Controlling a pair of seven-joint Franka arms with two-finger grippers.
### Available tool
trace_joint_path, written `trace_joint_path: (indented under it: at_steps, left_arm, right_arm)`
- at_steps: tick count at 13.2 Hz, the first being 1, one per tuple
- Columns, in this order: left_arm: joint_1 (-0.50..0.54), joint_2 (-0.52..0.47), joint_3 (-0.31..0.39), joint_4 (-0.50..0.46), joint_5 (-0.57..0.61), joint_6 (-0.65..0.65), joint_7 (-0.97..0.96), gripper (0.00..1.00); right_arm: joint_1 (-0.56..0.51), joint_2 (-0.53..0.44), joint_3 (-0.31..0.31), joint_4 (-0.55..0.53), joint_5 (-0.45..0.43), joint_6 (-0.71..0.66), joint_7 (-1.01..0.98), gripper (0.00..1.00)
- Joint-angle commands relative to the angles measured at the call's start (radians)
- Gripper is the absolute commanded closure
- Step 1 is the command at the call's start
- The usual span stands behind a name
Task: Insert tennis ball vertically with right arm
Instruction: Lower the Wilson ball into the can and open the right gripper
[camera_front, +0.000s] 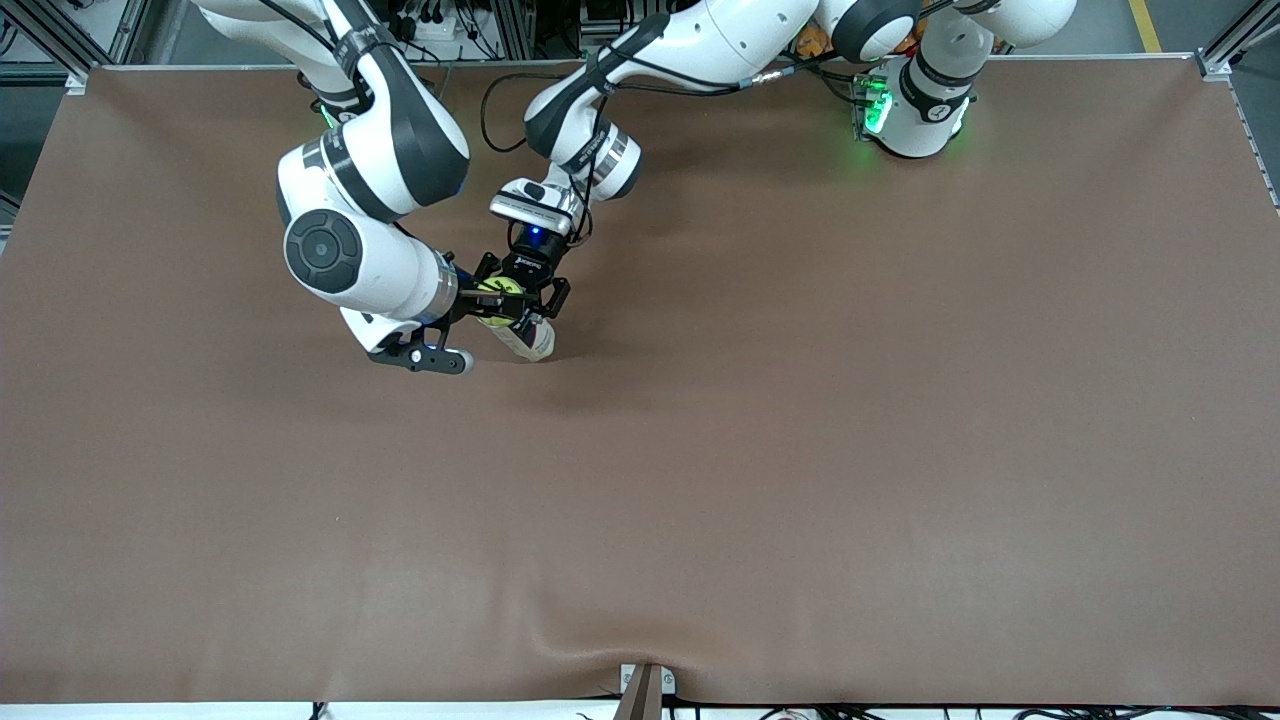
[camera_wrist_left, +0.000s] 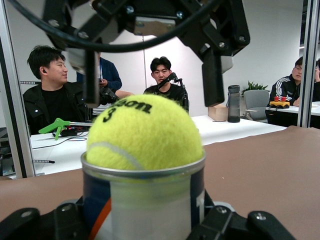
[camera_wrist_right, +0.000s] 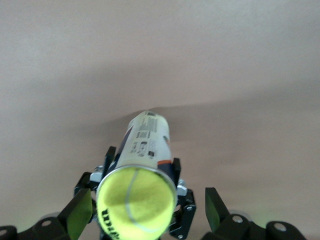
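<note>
The tennis ball (camera_wrist_left: 144, 131) sits in the mouth of the ball can (camera_wrist_left: 145, 200), about half of it above the rim. The can is held up above the brown bench (camera_front: 800, 450) in the left hand. The left hand (camera_front: 528, 300) is clamped round the can near its top, steadying it.

The right hand (camera_wrist_left: 150, 55) hangs directly over the ball with its fingers (camera_wrist_left: 212, 75) spread wider than the ball and touching nothing; the right wrist view looks straight down on ball and can with the finger pads (camera_wrist_right: 80, 220) apart on either side.

To my eye the insertion is at its last stage: the ball is let go but not seated. The next move seems to call for a push straight down, or simply a clean lift away, without nudging the can.
</note>
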Motion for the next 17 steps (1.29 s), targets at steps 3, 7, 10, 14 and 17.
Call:
trace_joint_path:
  at_steps: [3,7,10,14,17]
  left_arm:
    - [0.016,0.041,-0.026,0.072,0.072,-0.008,-0.012,0.25]
    - [0.016,0.041,-0.026,0.072,0.072,-0.008,-0.012,0.25]
    - [0.022,0.041,-0.026,0.075,0.072,-0.008,-0.006,0.25]
    - [0.024,0.041,-0.026,0.075,0.072,-0.008,-0.009,0.25]
    - [0.024,0.041,-0.026,0.074,0.072,-0.008,-0.011,0.25]
  right_arm:
    - [-0.017,0.0,0.0,-0.02,-0.075,0.001,-0.049,0.0]
    - [-0.006,0.004,0.0,-0.043,-0.074,0.024,-0.048,0.0]
    - [-0.006,0.002,0.001,-0.045,-0.072,0.022,-0.046,0.0]
    - [0.0,0.004,0.001,-0.048,-0.072,0.024,-0.045,0.0]
    - [-0.014,-0.009,0.003,-0.014,-0.066,-0.026,-0.052,0.0]
